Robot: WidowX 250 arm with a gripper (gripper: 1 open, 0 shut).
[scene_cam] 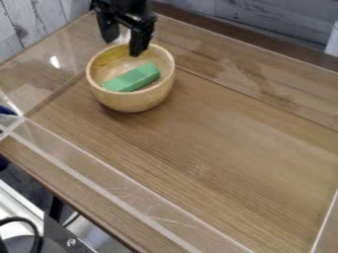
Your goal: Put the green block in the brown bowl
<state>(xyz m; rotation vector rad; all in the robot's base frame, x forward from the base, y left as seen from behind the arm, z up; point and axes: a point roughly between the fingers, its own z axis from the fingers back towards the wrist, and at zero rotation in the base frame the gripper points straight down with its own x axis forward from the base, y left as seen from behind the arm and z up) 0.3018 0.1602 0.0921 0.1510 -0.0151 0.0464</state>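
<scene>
Placement step looks done: small bright green rectangular block (133, 78) lies inside round light-brown wooden bowl (101, 91). Black gripper (126, 40) above rim, jaws released, empty. Next: lift clear.

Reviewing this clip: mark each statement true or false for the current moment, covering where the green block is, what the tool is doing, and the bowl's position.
1. The green block lies inside the brown bowl. True.
2. The tool is clamped on the block. False: its jaws are open and the block lies free below it.
3. The tool is above the bowl's far rim. True.
4. The bowl sits at the near right corner of the table. False: it sits toward the far left.
5. A second block lies on the table beside the bowl. False: only one block is visible.
</scene>
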